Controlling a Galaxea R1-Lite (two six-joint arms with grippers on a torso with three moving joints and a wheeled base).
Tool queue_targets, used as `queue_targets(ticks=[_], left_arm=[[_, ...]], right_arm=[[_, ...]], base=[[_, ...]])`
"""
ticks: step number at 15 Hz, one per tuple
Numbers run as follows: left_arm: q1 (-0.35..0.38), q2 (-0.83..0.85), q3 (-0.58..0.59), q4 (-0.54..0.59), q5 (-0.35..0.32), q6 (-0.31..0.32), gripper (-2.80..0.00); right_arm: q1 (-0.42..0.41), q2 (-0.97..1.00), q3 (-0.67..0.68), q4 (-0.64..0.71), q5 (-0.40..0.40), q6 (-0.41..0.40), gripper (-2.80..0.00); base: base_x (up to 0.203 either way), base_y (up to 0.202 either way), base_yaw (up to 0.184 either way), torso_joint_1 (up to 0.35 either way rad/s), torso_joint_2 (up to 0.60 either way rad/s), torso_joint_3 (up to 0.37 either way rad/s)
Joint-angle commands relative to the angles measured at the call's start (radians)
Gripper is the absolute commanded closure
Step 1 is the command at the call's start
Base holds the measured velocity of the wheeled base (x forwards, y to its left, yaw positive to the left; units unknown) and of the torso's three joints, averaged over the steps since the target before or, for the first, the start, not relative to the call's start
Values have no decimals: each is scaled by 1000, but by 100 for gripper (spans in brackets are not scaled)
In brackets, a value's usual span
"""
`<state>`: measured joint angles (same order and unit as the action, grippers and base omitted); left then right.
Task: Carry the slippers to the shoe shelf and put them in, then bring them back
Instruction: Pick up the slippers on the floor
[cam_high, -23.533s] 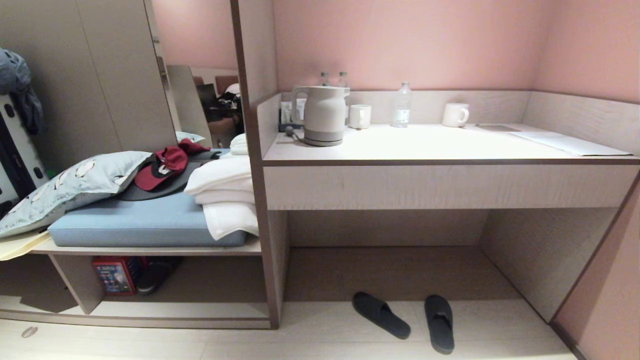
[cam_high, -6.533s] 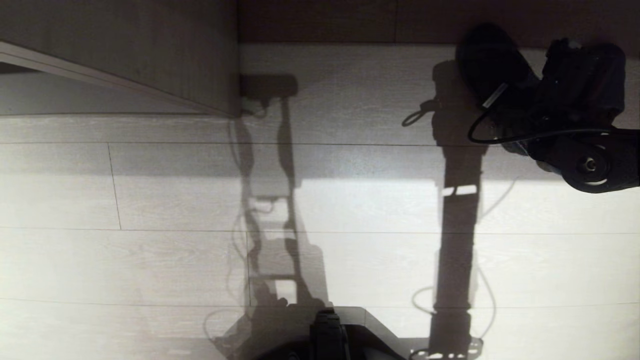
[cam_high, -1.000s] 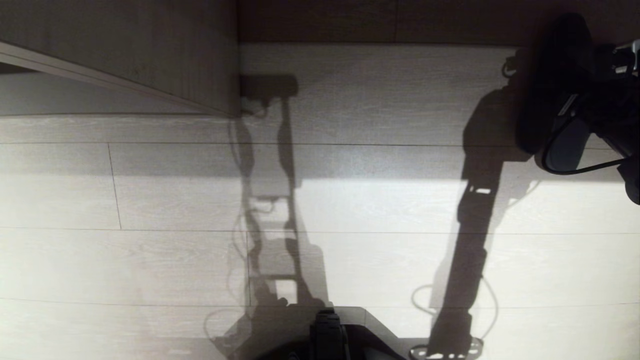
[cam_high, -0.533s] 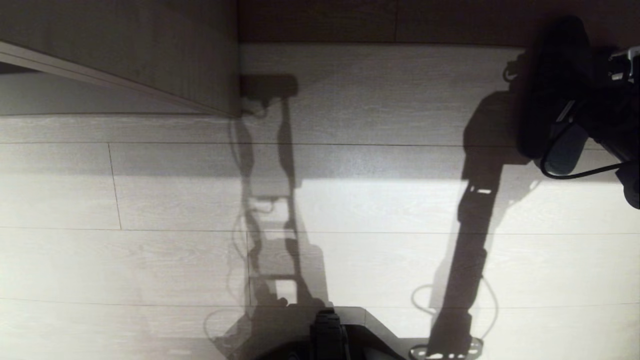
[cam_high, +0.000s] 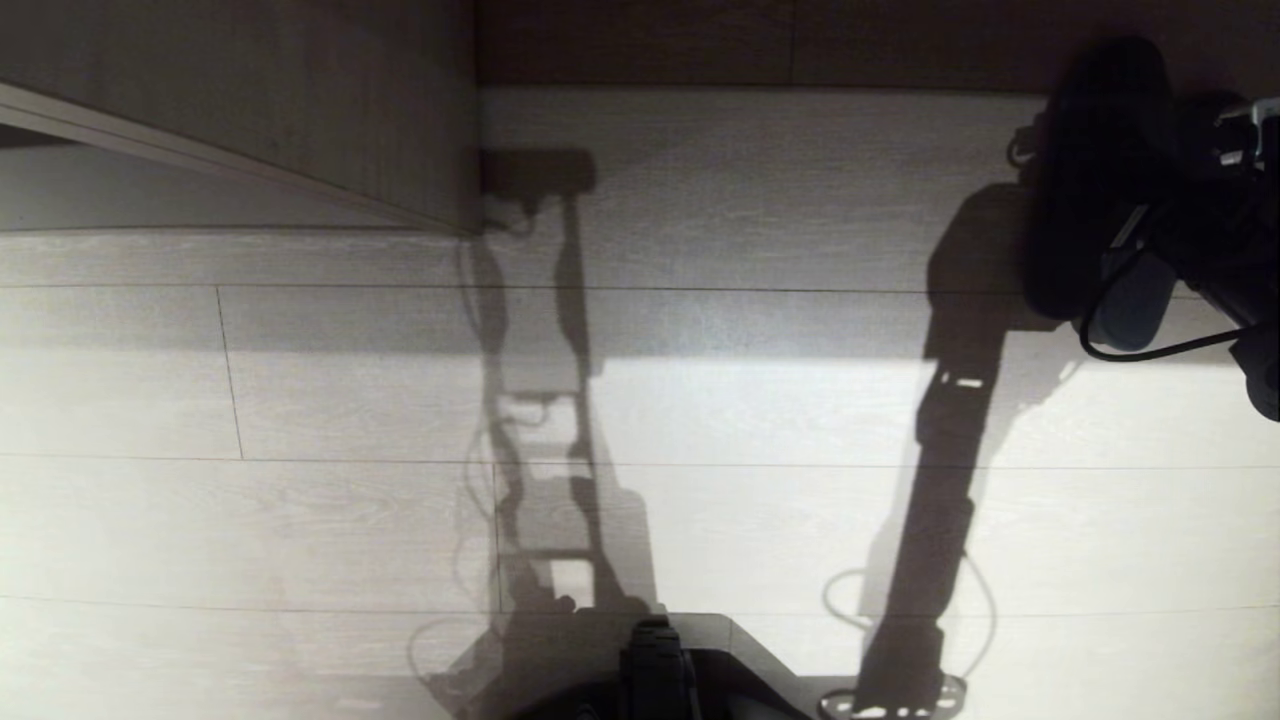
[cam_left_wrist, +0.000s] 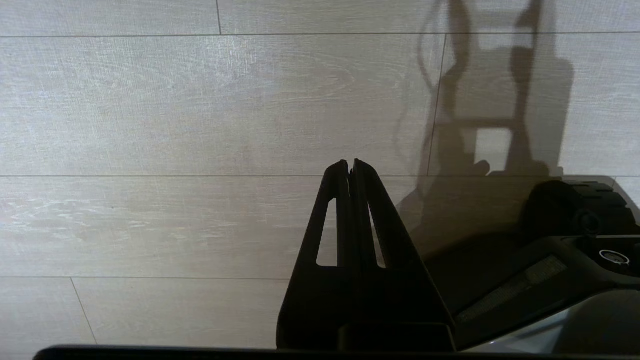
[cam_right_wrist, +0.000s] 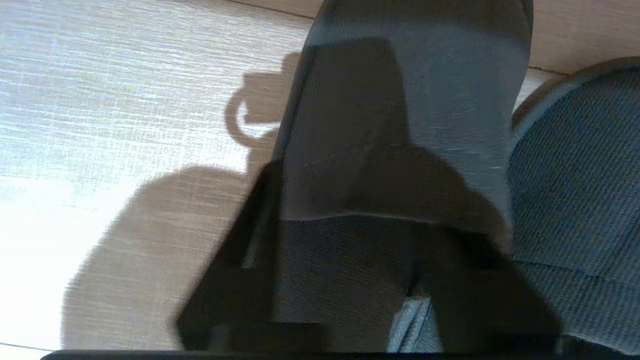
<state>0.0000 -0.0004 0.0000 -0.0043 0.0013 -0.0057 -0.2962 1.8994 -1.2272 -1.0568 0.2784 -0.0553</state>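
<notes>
Slippers (cam_high: 1095, 170), black fabric pair: on the floor (cam_high: 300, 400) at the far right of what the robot's head looks down on. They sit at the line where the pale boards meet a dark recess, not inside any compartment.

Item, nearest: the robot's base (cam_high: 700, 660), a dark block at the foot of the scene.

Item: left gripper (cam_left_wrist: 350, 165), parked low beside the base. Its fingers are pressed together on nothing, and bare boards lie under them.

Item: middle floor, pale planks, crossed only by the robot's shadows.

Item: right gripper (cam_right_wrist: 350, 210), reaching low over the slippers. Its fingers (cam_right_wrist: 235, 260) stand apart, one on each side of the upper of the left slipper (cam_right_wrist: 400, 100). No pinch on the cloth shows. The right slipper (cam_right_wrist: 575, 175) lies just beside the left one.

Item, farthest, on the left: wood-grain panel (cam_high: 300, 100), pale grey with a darker edge strip, well apart from the pair. Whether it belongs to the shoe shelf cannot be made out for certain.

Progress, as judged:
- Done: nothing completed. The right arm is at the pair, with both slippers down on the boards.
- Left: a firm hold on the slippers, the carry to the shoe shelf, the placing inside, and the return trip.
</notes>
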Motion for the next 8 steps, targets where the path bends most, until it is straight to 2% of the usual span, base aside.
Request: queue_targets(ticks=[1, 8], left_arm=[[0, 0, 0, 0, 0, 0, 0], [0, 0, 0, 0, 0, 0, 0]], right_arm=[[0, 0, 0, -8, 1, -1, -280], [0, -64, 49, 13, -1, -8, -280]], base=[[0, 0, 0, 0, 0, 0], [0, 0, 0, 0, 0, 0]])
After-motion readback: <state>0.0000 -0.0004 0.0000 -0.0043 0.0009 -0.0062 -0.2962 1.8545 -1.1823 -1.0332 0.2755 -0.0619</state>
